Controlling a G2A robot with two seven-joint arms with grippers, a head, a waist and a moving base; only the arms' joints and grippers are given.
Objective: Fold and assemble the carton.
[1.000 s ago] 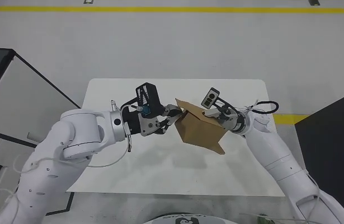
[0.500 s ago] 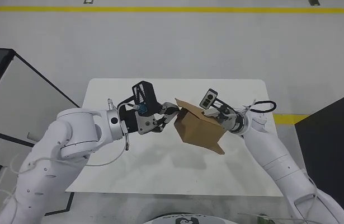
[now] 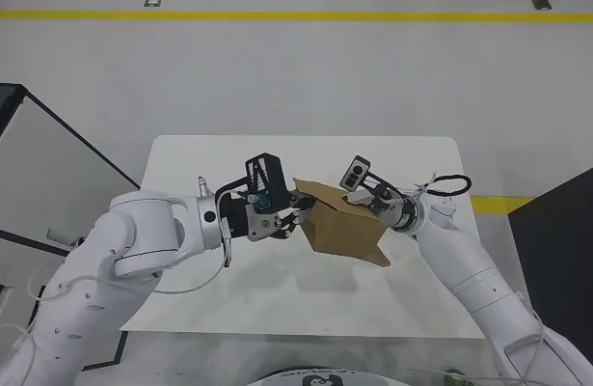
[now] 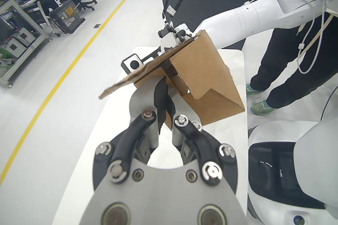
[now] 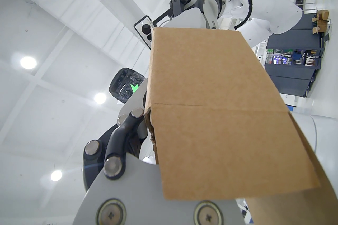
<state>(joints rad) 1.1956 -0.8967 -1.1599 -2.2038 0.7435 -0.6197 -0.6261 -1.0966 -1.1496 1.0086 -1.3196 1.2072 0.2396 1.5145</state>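
Note:
A brown carton [image 3: 342,230] is held tilted above the white table [image 3: 277,289], its open end toward my left arm. One long flap [image 4: 132,78] sticks out over that end. My left gripper [image 3: 294,214] sits at the opening with its fingers [image 4: 142,104] shut and the tips [image 4: 162,83] tucked under the flap; nothing is seen between them. My right gripper [image 3: 371,201] is shut on the carton's far upper edge [image 4: 195,34]. In the right wrist view the carton [image 5: 216,118] covers most of that gripper; one finger [image 5: 126,125] shows beside it.
Bare tabletop lies all around the carton. A black cabinet [image 3: 566,251] stands off the table's right side, and a dark-framed panel [image 3: 26,145] off its left. A yellow floor line [image 3: 296,15] runs behind.
My left gripper has barely moved; it is at the carton's open end under the flap. The carton shifted slightly left; the right gripper keeps its hold.

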